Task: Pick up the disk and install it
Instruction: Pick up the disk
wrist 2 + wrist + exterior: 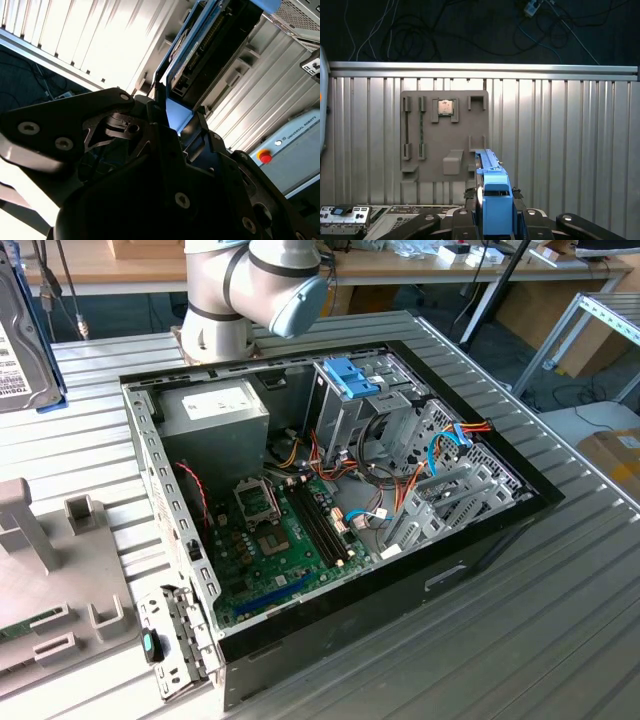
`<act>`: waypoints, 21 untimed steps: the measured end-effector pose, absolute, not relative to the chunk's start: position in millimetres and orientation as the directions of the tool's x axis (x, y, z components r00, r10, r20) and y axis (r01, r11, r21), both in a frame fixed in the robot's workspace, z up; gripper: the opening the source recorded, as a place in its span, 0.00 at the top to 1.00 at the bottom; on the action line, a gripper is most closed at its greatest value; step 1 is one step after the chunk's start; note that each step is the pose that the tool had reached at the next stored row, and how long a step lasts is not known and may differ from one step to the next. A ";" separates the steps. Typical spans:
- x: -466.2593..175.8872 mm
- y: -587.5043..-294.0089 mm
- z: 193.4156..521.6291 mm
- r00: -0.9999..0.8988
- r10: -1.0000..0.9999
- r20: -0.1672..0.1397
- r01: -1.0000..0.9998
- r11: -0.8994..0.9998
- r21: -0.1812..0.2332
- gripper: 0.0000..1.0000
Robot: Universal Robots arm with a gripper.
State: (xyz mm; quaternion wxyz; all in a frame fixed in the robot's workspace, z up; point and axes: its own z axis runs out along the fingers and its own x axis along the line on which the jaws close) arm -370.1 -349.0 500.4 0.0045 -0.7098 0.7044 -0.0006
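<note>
The disk (18, 340) stands on edge at the exterior view's far left, its white barcode label facing the camera and a blue rail along its right edge. In the first wrist view the disk's blue rail (492, 200) sits between the dark fingers of my gripper (494, 194), which is shut on it. It hangs above a grey fixture plate (455, 145). The second wrist view shows the disk (210, 45) edge-on with its blue rail, reaching out from my gripper (175, 117).
The open computer case (330, 490) lies in the middle of the ribbed metal table. Inside are an upright grey drive cage with a blue bracket (350, 375), a power supply box (215, 405) and the motherboard (280, 530). The fixture plate (50, 570) holds a small chip (445, 107).
</note>
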 end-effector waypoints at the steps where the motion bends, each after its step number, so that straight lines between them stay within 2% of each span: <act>1: -370.1 -349.0 500.4 0.008 -1.000 -0.005 -1.000 -0.008 -0.007 0.64; 21: -364.4 -348.9 507.5 0.008 -1.000 -0.006 -1.000 -0.008 -0.007 0.64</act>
